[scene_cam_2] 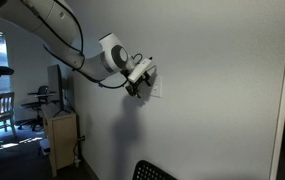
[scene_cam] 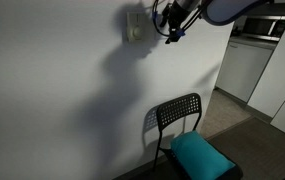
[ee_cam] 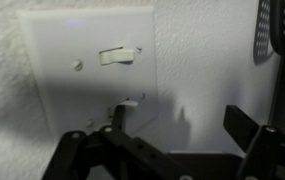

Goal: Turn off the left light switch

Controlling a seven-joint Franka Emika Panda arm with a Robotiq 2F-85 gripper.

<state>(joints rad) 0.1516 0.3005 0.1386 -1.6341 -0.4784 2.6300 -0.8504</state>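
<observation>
The white wall plate [ee_cam: 52,70] fills the wrist view, turned sideways, with two small toggles. The left light switch [ee_cam: 131,100] is the lower toggle there; the plate's right toggle [ee_cam: 119,56] is above it. My gripper [ee_cam: 178,116] is open and empty, close against the wall. One fingertip sits right at the left light switch and partly hides it; the other fingertip is off the plate over bare wall. In both exterior views the gripper [scene_cam: 172,30] [scene_cam_2: 139,86] is at the plate [scene_cam: 133,27] [scene_cam_2: 156,88], too small to show the toggles.
A black mesh chair [scene_cam: 178,115] with a teal cushion [scene_cam: 200,155] stands below the plate against the white wall. White cabinets [scene_cam: 244,65] stand beyond the wall's corner. A small cabinet [scene_cam_2: 62,135] stands farther along the wall.
</observation>
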